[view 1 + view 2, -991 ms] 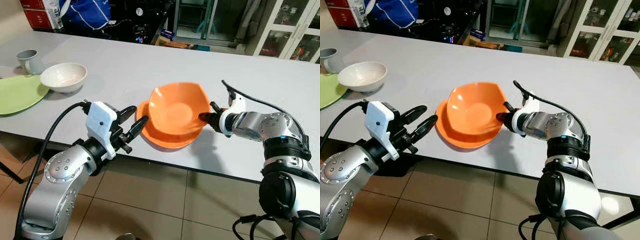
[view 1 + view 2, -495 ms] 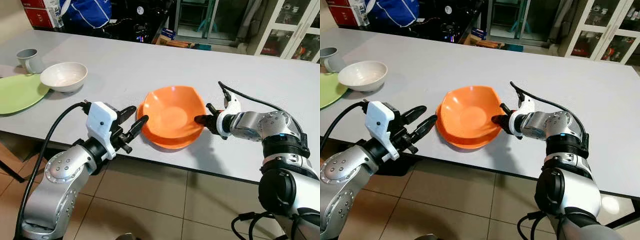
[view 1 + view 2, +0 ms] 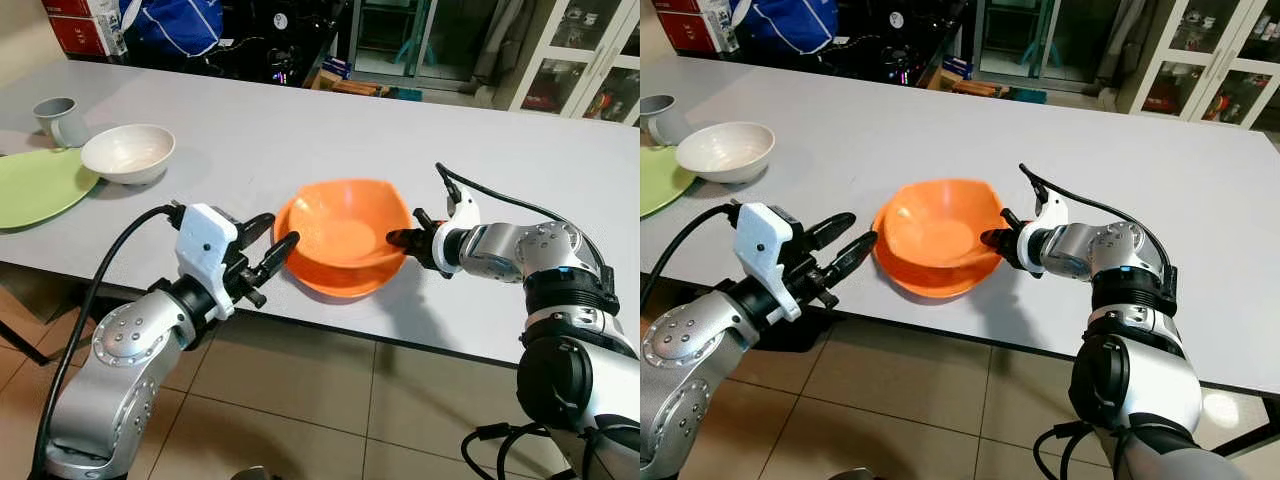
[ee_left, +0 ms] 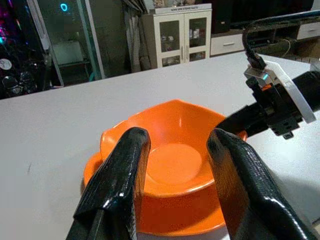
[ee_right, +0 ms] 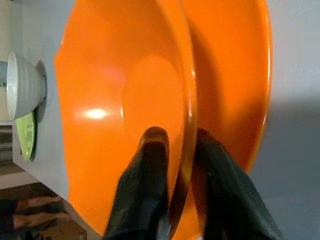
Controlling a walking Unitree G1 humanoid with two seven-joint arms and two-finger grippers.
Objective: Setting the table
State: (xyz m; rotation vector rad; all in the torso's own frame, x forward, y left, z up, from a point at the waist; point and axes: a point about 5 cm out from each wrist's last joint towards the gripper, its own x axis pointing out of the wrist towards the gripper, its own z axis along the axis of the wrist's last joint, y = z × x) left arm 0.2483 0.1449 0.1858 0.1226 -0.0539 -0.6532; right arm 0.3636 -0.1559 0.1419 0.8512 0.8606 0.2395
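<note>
Right wrist view has the right gripper (image 5: 172,165) pinching the orange bowl (image 3: 340,238) rim, so lower it level onto the orange plate (image 5: 245,85) before letting go, left gripper (image 3: 268,252) parted nearby

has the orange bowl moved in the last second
Yes. The orange bowl, pinched at its rim by the right end effector, has tipped down from a steep tilt to sit nearly level on the orange plate, which stays put on the table.

No text, label, brand, number or sign can be read anywhere. The red boxes (image 3: 78,25) at about eleven o'clock, beyond the far edge of the table (image 3: 250,130), carry white markings too small and blurred to make out, and the glowing spots on the dark equipment behind the table form no legible characters.
</note>
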